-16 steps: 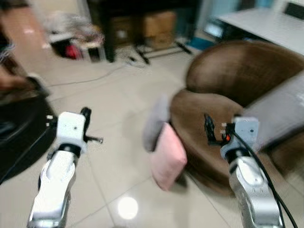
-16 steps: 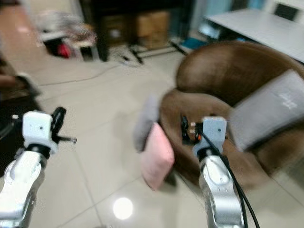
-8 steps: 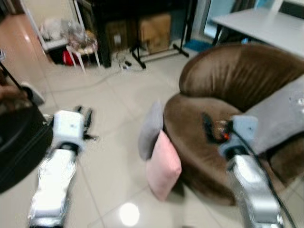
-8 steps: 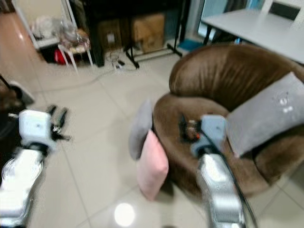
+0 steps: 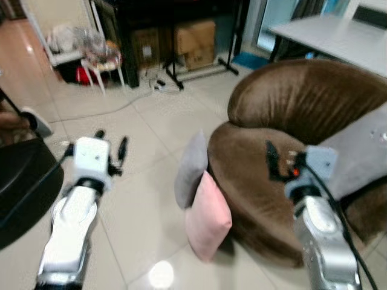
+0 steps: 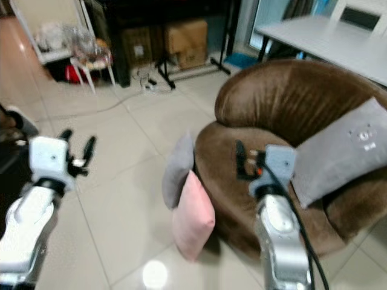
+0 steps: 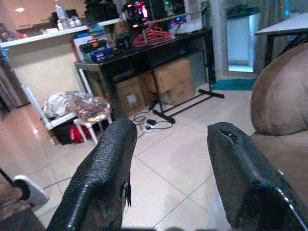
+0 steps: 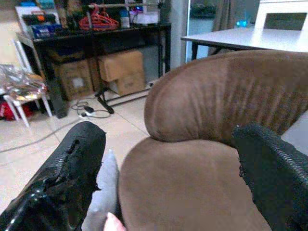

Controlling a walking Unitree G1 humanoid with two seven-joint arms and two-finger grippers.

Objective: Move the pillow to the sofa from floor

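Left eye view: pink pillow [image 5: 208, 215] leans against the sofa [image 5: 284, 139], soft and light, best pinched at its top corner; left gripper [image 5: 110, 148] and right gripper [image 8: 163, 173] jaws gape empty.

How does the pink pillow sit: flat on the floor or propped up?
Propped up. The pink pillow stands on edge on the floor, leaning against the sofa, with a grey pillow upright beside it.
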